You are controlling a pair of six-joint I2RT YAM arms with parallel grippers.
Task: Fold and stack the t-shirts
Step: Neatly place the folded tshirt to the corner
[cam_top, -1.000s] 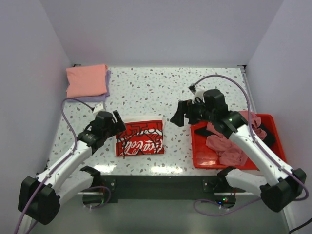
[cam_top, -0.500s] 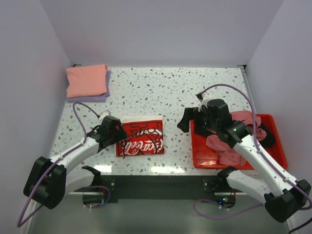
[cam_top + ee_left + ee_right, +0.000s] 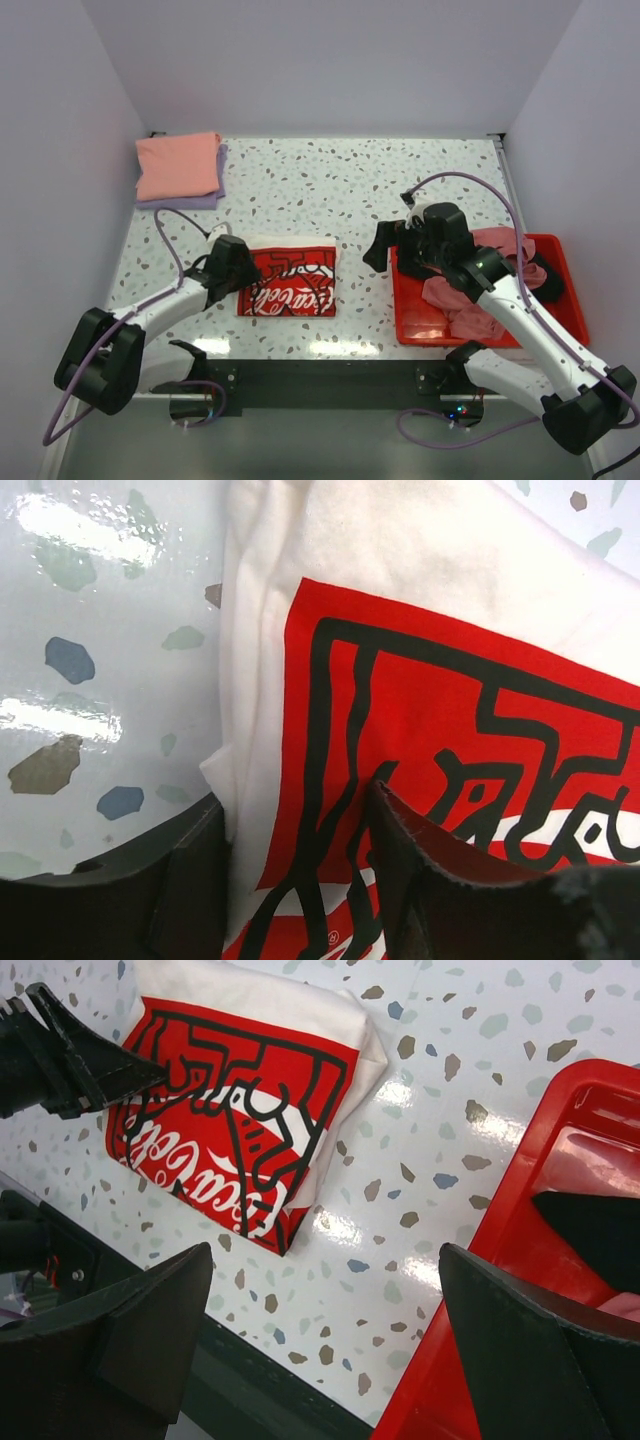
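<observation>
Between left jaws: cream t-shirt (image 3: 420, 600) edge.

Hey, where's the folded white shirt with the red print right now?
In the top view the white shirt lies flat near the front middle of the table, left of the red tray, with the left gripper at its left edge.
</observation>
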